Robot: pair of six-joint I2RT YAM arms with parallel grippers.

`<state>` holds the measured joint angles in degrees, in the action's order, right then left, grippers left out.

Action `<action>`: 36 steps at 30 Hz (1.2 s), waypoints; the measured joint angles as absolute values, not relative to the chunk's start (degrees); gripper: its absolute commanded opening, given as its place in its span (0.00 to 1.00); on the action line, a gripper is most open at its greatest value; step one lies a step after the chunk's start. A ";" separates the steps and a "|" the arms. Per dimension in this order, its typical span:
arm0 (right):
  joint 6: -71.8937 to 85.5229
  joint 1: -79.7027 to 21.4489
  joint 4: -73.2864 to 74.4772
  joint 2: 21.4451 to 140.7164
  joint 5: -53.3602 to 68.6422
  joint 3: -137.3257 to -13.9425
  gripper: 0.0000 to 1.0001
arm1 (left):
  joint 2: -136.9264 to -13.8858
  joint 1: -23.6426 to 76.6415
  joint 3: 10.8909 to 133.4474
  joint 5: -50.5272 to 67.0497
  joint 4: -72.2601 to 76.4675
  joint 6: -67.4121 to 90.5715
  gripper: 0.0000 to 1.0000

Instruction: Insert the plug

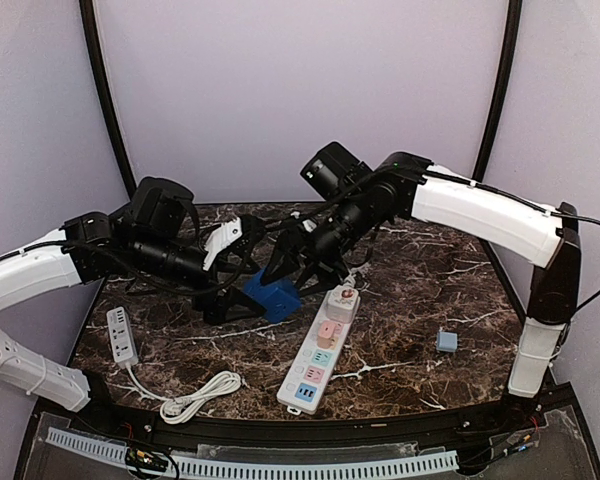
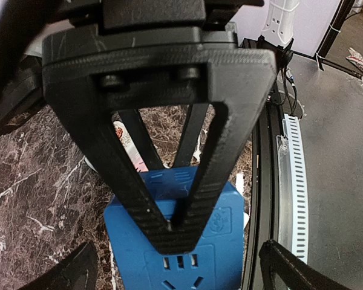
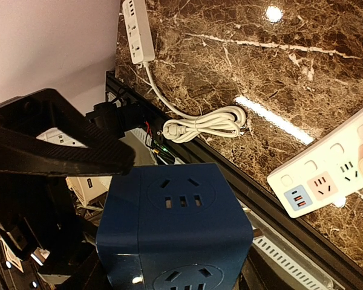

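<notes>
Top external view: the two arms meet over the middle of the marble table (image 1: 420, 290), with the blue socket cube (image 1: 273, 297) between them, just left of the far end of the long white power strip (image 1: 315, 362). The right claw (image 1: 288, 272) is clamped on the cube; the left wrist view shows one of its black fingers (image 2: 221, 151) lying flat across the cube's face. The left claw (image 1: 228, 292) stands wide open around the cube, its fingertips (image 2: 69, 272) clear of the cube on both sides. The cube is held clear of the table. A small white strip (image 1: 122, 335) with a coiled cord (image 1: 195, 395) lies near the left, and a small pale-blue block (image 1: 447, 341) to the right.
</notes>
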<state>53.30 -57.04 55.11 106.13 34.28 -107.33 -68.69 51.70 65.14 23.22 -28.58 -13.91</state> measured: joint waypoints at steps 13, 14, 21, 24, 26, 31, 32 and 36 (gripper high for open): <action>53.36 -57.23 54.17 107.50 36.25 -109.19 0.05 | -68.73 51.70 63.92 21.93 -26.41 -16.01 0.76; 53.47 -57.30 54.15 107.59 36.25 -109.30 0.05 | -68.77 51.72 63.92 22.00 -26.30 -16.03 0.75; 53.69 -57.41 54.28 107.92 36.01 -110.13 0.03 | -69.19 51.72 63.92 22.24 -26.00 -16.03 0.71; 53.65 -57.41 55.35 108.42 35.48 -111.04 0.00 | -69.78 51.72 63.96 22.28 -26.04 -16.01 0.71; 53.60 -57.41 56.36 108.81 34.87 -111.79 0.00 | -70.39 51.72 64.07 22.24 -26.28 -16.01 0.71; 53.15 -57.45 58.33 109.45 33.74 -113.43 0.00 | -71.88 51.72 64.14 22.09 -26.76 -15.81 0.71; 53.01 -57.47 58.67 109.54 33.54 -113.78 0.00 | -72.03 51.72 64.14 22.09 -26.76 -15.75 0.71; 52.62 -57.52 60.05 109.82 32.99 -114.89 0.00 | -72.25 51.72 64.29 22.06 -26.76 -15.44 0.71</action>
<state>52.62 -57.52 60.05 109.82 32.99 -114.89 -72.25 51.72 64.29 22.06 -26.76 -15.44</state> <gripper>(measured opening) 0.562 0.712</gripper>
